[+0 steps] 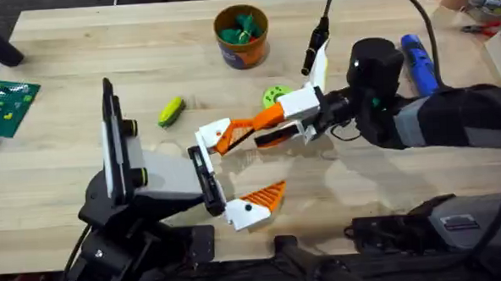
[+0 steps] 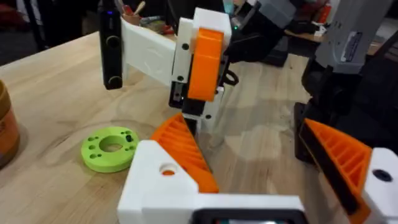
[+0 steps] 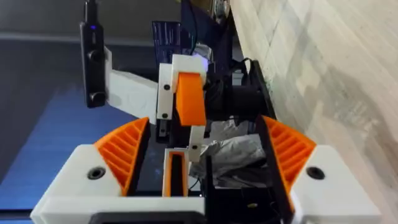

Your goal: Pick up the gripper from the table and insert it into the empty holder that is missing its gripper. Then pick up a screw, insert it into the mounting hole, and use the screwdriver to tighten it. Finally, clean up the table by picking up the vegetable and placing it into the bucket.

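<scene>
My right tool (image 1: 233,134) is open and empty, near the left arm's gripper (image 1: 219,133); next needs alignment, then a screw.

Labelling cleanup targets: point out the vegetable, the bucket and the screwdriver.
vegetable (image 1: 171,111): overhead view, middle of its yellow-green body.
bucket (image 1: 243,53): overhead view, blue band on its side.
screwdriver (image 1: 419,61): overhead view, middle of the blue barrel.
</scene>
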